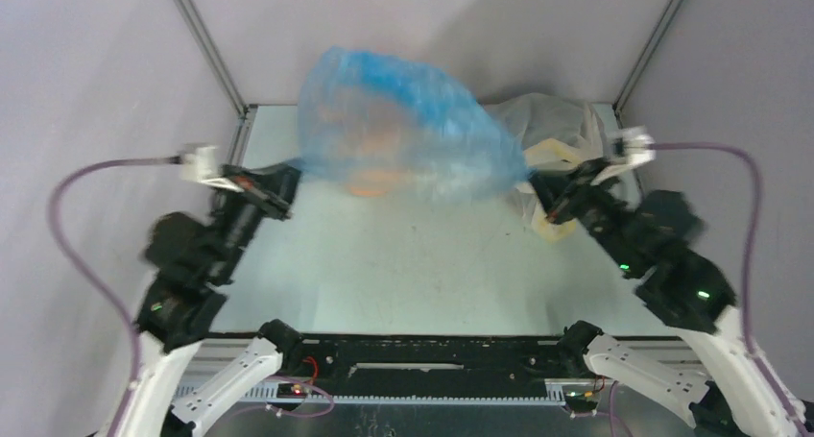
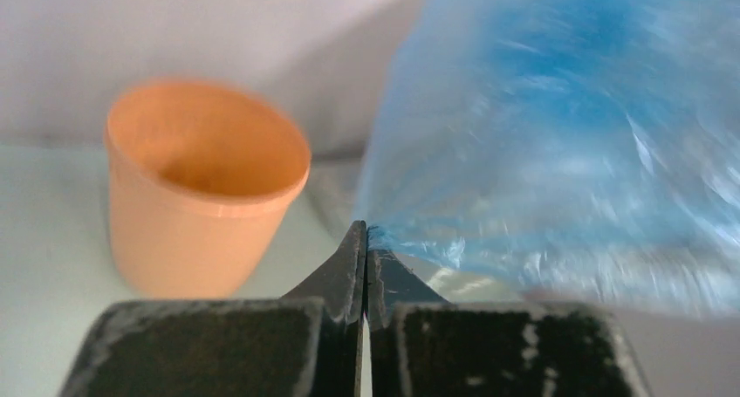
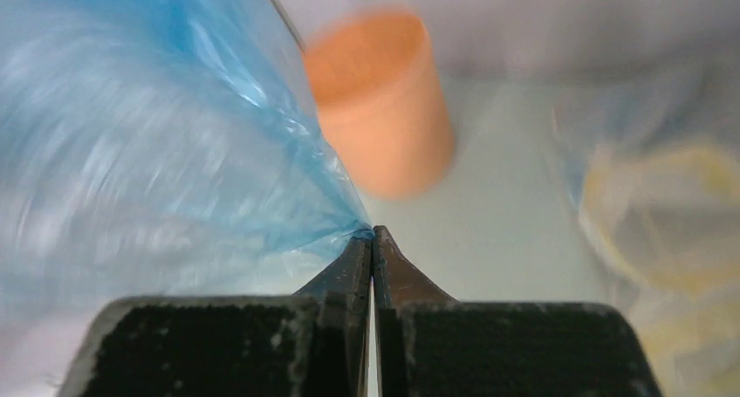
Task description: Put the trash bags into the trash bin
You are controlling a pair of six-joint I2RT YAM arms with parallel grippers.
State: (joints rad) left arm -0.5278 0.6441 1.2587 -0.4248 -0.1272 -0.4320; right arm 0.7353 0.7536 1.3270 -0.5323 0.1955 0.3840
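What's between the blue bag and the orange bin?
Nothing visible. The left gripper and right gripper hold the trash bag stretched in the air near the open trash bin; the clear sack lies off to the right.

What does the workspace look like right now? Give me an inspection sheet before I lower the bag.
Surface: pale table, matte.
Job's things: blue trash bag lifted off the table and stretched between both grippers; orange trash bin upright and open, with no bag in it.
Clutter: clear sack with pale yellow contents, far right, beside the right arm.
Grippers: left gripper shut on one edge of the bag; right gripper shut on the opposite edge.
Cables: purple cable looping off the left wrist, another off the right; both apart from the bag.
Surroundings: grey walls; metal frame posts at the far corners.
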